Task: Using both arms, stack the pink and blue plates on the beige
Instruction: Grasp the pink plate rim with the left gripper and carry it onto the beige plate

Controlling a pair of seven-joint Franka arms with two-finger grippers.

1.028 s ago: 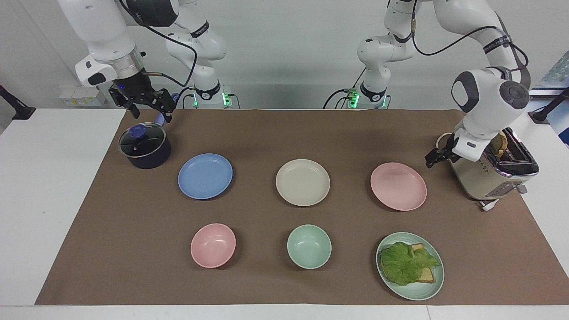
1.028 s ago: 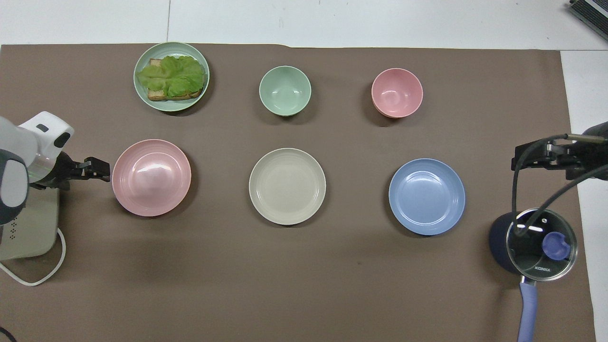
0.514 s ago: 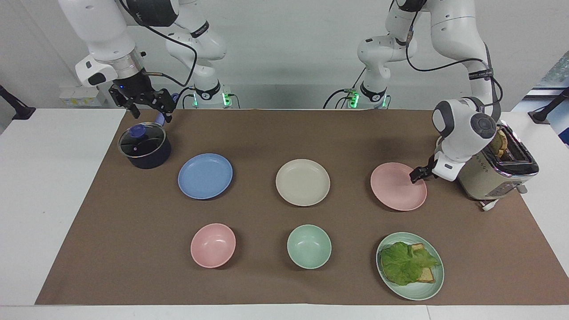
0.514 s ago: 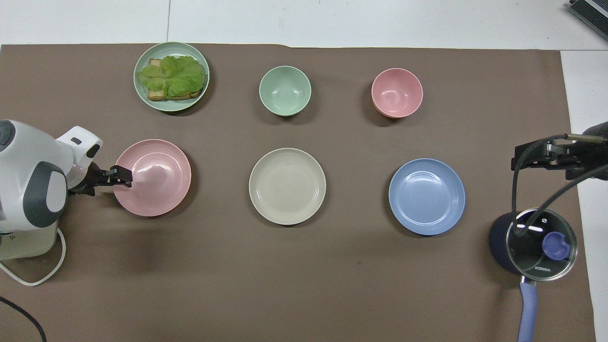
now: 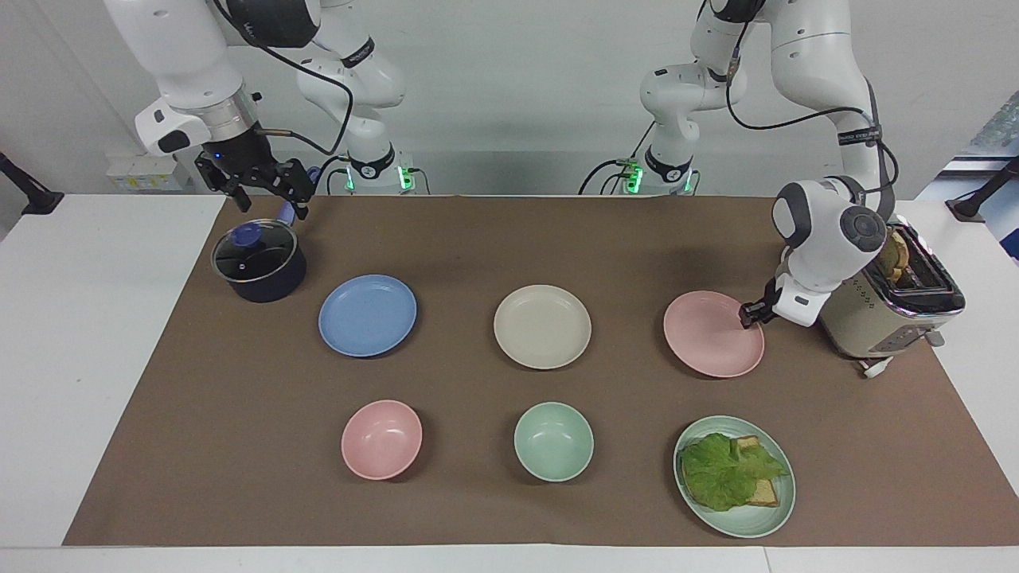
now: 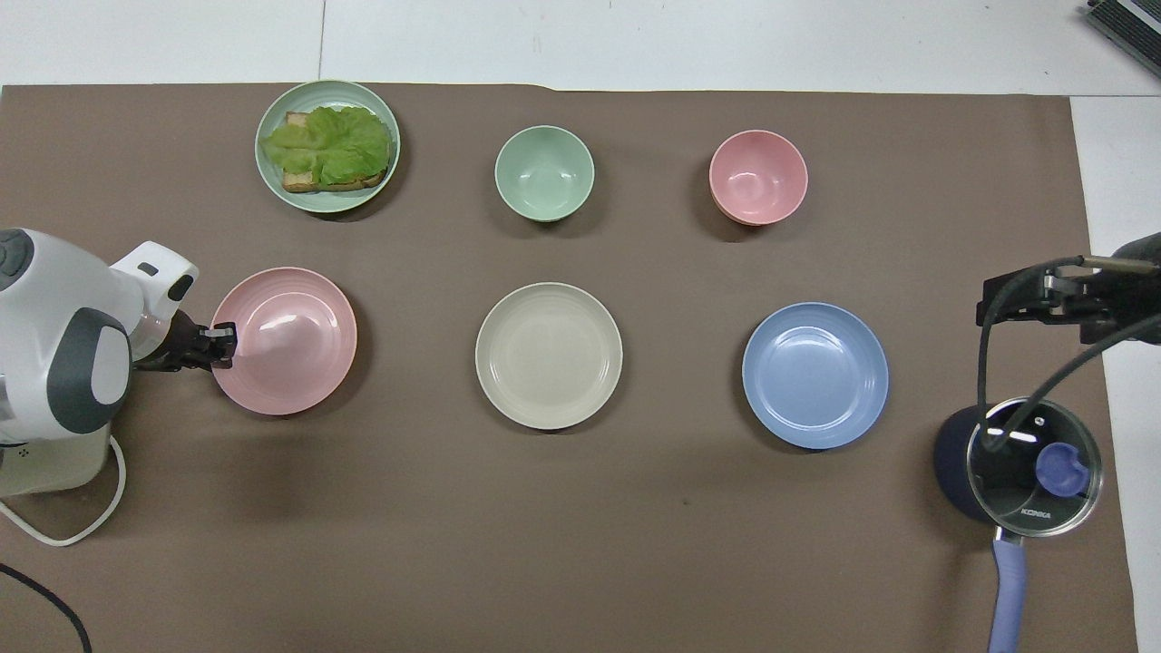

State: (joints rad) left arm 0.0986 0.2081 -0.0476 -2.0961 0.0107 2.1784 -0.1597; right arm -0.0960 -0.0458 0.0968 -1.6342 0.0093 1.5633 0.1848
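Left gripper (image 5: 749,315): my jaws pinch the pink plate (image 5: 711,334) at its rim.
Right gripper (image 5: 259,187): jaws spread, waiting above the pot (image 5: 259,261).
Handling: probably light, stiff, slippery; grip rims.
Outward: beige plate (image 5: 542,326), then blue plate (image 5: 367,315).

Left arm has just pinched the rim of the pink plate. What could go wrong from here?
1. The left gripper holds the pale pink round plate only at its rim, beside the cream toaster; the plate may tilt or slip when lifted.
2. Carried low, it could strike the round cream-beige plate rather than land on it.
3. The right gripper waits open over the dark lidded saucepan, which it could bump when reaching for the cornflower blue round plate.
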